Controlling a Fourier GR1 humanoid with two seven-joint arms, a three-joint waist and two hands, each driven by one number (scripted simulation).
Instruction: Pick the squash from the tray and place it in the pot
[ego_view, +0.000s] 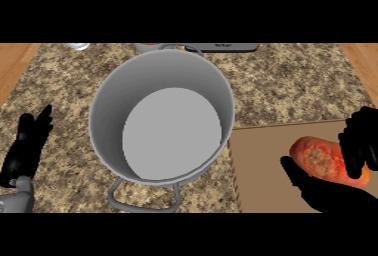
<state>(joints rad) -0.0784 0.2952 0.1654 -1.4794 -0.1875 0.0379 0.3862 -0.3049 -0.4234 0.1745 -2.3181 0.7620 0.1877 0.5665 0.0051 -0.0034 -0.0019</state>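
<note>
A large grey pot (111, 125) stands in the middle of the speckled stone counter (295, 85), its handles pointing near and far, and its inside shows only bare grey floor, so nothing has gone into it yet. Just to its right lies the brown tray (258, 170), its left edge close to the pot's wall. The squash (321, 161), orange-red with a paler mottled patch on top, lies over the tray's right part, near the right edge of the view. The right hand (336, 197) is open around it: dark fingers curl down over its far and right side while the thumb comes up along its near left side, but the hand is not yet closed on the squash. Whether the squash is lifted off the tray or rests on it cannot be told from this steep angle. The left hand (26, 150) shows at the left edge, fingers straight and pointing up, resting and holding nothing. As a judgement, the task stands at its early part: the grasp is still being made, and the lift, the carry leftward over the pot's rim and the release inside remain to do. At the far edge a small pale round thing (77, 46) and a dark flat object (225, 47) are partly cut off and cannot be identified.
</note>
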